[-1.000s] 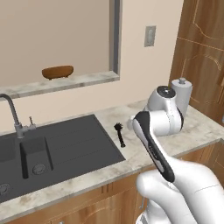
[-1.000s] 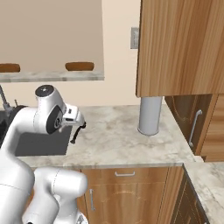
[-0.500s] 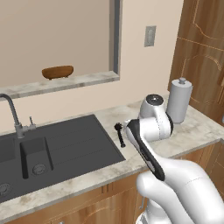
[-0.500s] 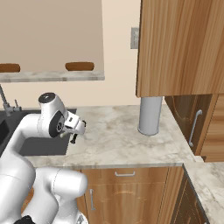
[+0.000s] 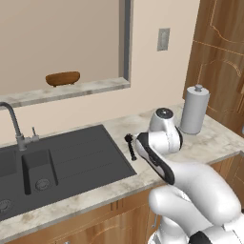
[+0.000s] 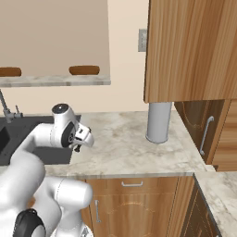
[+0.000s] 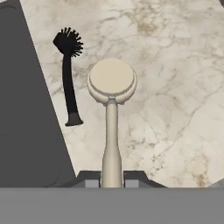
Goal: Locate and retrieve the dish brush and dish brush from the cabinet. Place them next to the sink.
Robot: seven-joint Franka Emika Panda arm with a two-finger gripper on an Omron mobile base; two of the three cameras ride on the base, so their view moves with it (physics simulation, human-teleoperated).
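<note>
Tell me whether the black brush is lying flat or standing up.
Lying flat: the black brush rests full length on the counter beside the sink.

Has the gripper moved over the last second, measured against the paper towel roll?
Yes. In the left base view the arm's wrist has dropped lower and away from the paper towel roll, toward the sink. The gripper holds the beige brush above the counter beside the black brush.
</note>
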